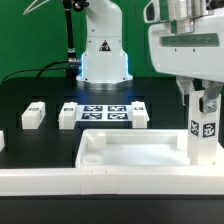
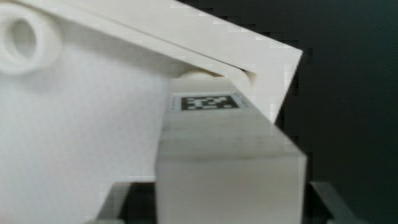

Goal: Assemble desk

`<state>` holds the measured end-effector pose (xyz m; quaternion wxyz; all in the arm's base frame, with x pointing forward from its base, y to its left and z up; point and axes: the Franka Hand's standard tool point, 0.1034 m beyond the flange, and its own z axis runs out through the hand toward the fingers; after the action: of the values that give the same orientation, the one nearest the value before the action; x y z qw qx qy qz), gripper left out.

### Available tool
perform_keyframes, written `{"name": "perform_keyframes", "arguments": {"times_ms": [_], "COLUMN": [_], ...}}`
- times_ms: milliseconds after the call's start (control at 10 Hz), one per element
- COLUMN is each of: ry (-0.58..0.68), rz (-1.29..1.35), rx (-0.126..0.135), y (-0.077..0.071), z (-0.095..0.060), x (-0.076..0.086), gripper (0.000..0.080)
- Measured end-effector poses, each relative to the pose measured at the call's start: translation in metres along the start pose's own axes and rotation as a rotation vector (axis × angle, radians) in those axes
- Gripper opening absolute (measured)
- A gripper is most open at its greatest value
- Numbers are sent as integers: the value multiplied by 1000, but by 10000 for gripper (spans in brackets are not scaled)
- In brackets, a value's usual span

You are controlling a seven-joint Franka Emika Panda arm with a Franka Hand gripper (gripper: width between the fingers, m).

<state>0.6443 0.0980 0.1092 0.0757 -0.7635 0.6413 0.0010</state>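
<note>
The desk's white panel [image 1: 140,156] lies flat at the front, rim up. My gripper [image 1: 205,104] hangs over its corner at the exterior view's right, shut on a white square leg [image 1: 203,135] that stands upright with its tag facing the camera. In the wrist view the leg [image 2: 228,150] runs from between my fingers [image 2: 132,202] to the panel's corner [image 2: 214,62]. The leg's end hides the corner, so I cannot tell whether it is seated. A round socket [image 2: 22,40] shows at another corner of the panel [image 2: 89,120].
Loose white legs lie behind the panel on the black table [image 1: 33,115], [image 1: 68,113], [image 1: 139,112]. The marker board [image 1: 103,110] lies between them, in front of the robot base [image 1: 103,55]. A long low white rail [image 1: 90,186] runs along the front.
</note>
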Motion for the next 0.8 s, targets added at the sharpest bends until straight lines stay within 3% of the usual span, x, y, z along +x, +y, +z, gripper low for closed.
{"name": "perform_keyframes", "arguments": {"times_ms": [300,400,500,600,700,800], "ry": [7,22,24,35,35,35], "rz": [-41,-242,-395,-563,-566,-634], "rx": [-6,-34,-28,-7,-8,-10], "y": [1,2,0,-4,-2,-2], "z": [0,0,0,-1,-2,-1], "x": [-3,-6,-6,-3,-8,-8], "gripper": [291,445,571,571,636,646]}}
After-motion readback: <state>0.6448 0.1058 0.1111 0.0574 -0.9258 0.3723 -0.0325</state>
